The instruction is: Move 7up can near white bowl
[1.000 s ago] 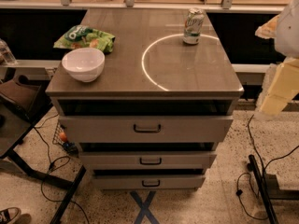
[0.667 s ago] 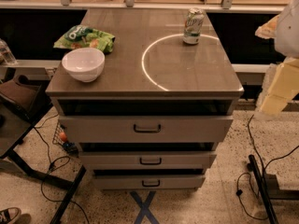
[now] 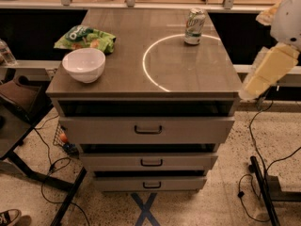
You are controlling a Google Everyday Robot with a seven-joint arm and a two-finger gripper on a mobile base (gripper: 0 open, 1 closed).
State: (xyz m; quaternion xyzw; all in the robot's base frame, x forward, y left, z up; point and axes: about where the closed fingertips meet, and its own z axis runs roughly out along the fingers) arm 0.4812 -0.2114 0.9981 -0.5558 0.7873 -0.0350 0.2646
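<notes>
The 7up can (image 3: 194, 27) stands upright at the back right of the cabinet top (image 3: 188, 79), on the edge of a bright ring of light. The white bowl (image 3: 84, 65) sits at the front left of the same top, far from the can. Only part of my arm (image 3: 269, 69), the white wrist and pale yellow gripper, shows at the right edge, beside and off the cabinet. My gripper itself is in view, near the right edge of the frame.
A green snack bag (image 3: 85, 38) lies just behind the bowl. The cabinet has three drawers (image 3: 148, 130), slightly open. A counter runs along the back. Cables and a stand leg (image 3: 263, 192) lie on the floor at right; a dark chair (image 3: 19, 102) stands at left.
</notes>
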